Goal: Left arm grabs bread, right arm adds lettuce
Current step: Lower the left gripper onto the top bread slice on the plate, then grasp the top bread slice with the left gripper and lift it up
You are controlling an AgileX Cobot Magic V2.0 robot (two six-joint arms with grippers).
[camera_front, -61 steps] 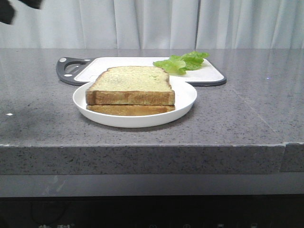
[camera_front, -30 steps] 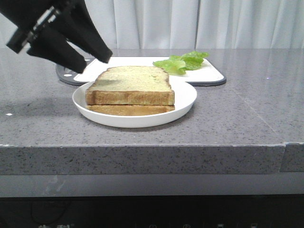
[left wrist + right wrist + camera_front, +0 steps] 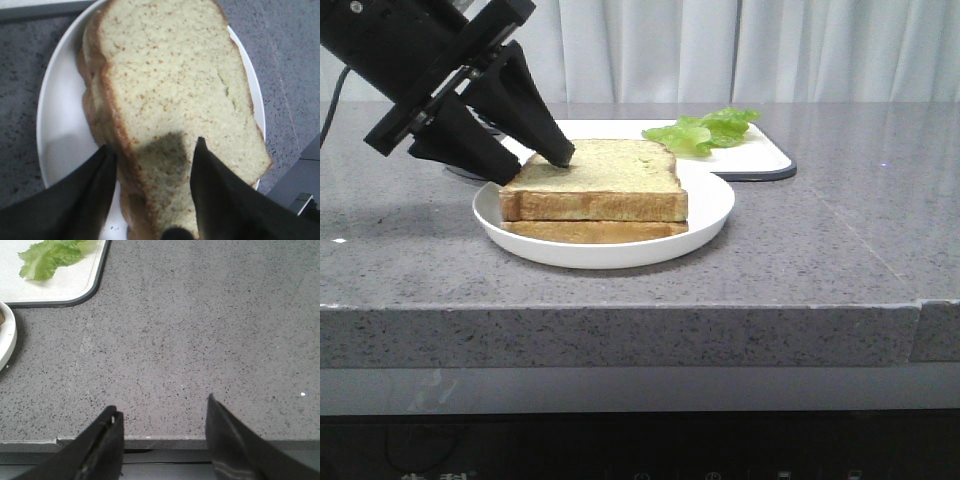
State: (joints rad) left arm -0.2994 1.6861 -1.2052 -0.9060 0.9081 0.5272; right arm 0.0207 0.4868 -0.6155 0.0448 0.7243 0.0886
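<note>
The thick bread [image 3: 605, 175] lies on top of a thinner slice [image 3: 595, 231] on a white plate [image 3: 710, 205]. My left gripper [image 3: 534, 166] is open at the bread's left end, one finger over its top face, the other beside its left crust. In the left wrist view the bread [image 3: 175, 80] runs between the spread fingers of the left gripper [image 3: 154, 147]. The lettuce [image 3: 705, 130] lies on the white cutting board [image 3: 760, 160] behind the plate. My right gripper [image 3: 161, 407] is open and empty over the table's front edge, with the lettuce [image 3: 47, 257] far from it.
The cutting board has a dark grey rim and a handle at its left end, partly hidden behind the left arm. The plate's rim [image 3: 6, 340] shows in the right wrist view. The grey speckled counter [image 3: 820, 250] ends in a front edge [image 3: 165, 439].
My left arm has come in from the upper left and lowered, so its open fingers now straddle the left end of the thick bread. Bread, plate and lettuce have not moved.
</note>
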